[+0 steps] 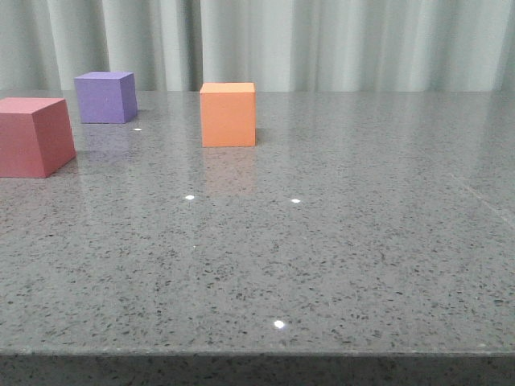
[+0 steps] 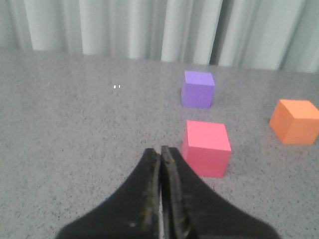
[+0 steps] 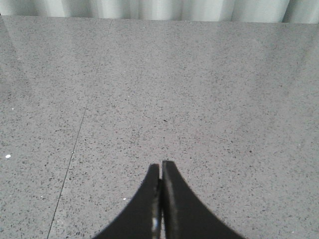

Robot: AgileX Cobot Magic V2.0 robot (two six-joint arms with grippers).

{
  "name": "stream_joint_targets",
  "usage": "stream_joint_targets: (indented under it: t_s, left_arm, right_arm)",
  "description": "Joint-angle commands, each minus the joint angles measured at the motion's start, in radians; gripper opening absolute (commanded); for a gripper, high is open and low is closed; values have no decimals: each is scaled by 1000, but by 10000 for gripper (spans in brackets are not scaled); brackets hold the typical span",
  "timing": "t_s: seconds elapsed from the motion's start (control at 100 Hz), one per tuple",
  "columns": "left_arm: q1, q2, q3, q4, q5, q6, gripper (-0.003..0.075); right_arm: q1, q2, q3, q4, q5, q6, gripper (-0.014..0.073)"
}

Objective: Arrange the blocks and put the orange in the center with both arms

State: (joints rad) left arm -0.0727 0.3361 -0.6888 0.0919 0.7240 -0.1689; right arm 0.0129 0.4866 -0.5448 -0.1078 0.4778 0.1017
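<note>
The orange cube (image 1: pixel 228 114) stands on the grey speckled table near the middle back. The purple cube (image 1: pixel 105 96) stands at the back left. The pinkish-red cube (image 1: pixel 34 136) stands at the left, nearer the front. In the left wrist view my left gripper (image 2: pixel 161 148) is shut and empty above the table, short of the pinkish-red cube (image 2: pixel 206 147), with the purple cube (image 2: pixel 198 89) and the orange cube (image 2: pixel 296 121) beyond it. My right gripper (image 3: pixel 161 163) is shut and empty over bare table. Neither gripper shows in the front view.
The grey speckled table (image 1: pixel 338 241) ends in a front edge at the bottom of the front view. A pale curtain (image 1: pixel 322 40) hangs behind the table. A thin seam (image 3: pixel 75 149) runs across the table in the right wrist view.
</note>
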Motion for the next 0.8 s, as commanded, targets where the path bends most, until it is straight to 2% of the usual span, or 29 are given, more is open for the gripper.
stream_joint_targets:
  t_s: [0.0, 0.11, 0.2, 0.55, 0.62, 0.69, 0.79]
  left_arm:
    - [1, 123, -132, -11, 56, -8, -20]
    - [1, 228, -236, -11, 130, -8, -20]
    - [1, 292, -281, -11, 140, -8, -20]
    - [1, 415, -297, -7, 181, -8, -6]
    - [1, 430, -297, -7, 195, -8, 66]
    - [1, 441, -297, -9, 201, -8, 197]
    - [1, 443, -297, -11, 201, -8, 471]
  right_arm:
    - [-5, 0, -27, -5, -74, -8, -68]
    - [-5, 0, -27, -5, -74, -8, -68]
    - [-5, 0, -27, -5, -74, -8, -68]
    - [-5, 0, -27, -5, -74, -8, -68]
    - [-5, 0, -27, -5, -74, -8, -68]
    - [-5, 0, -27, -5, -74, -8, -68]
    - [-5, 0, -27, -5, -74, -8, -68]
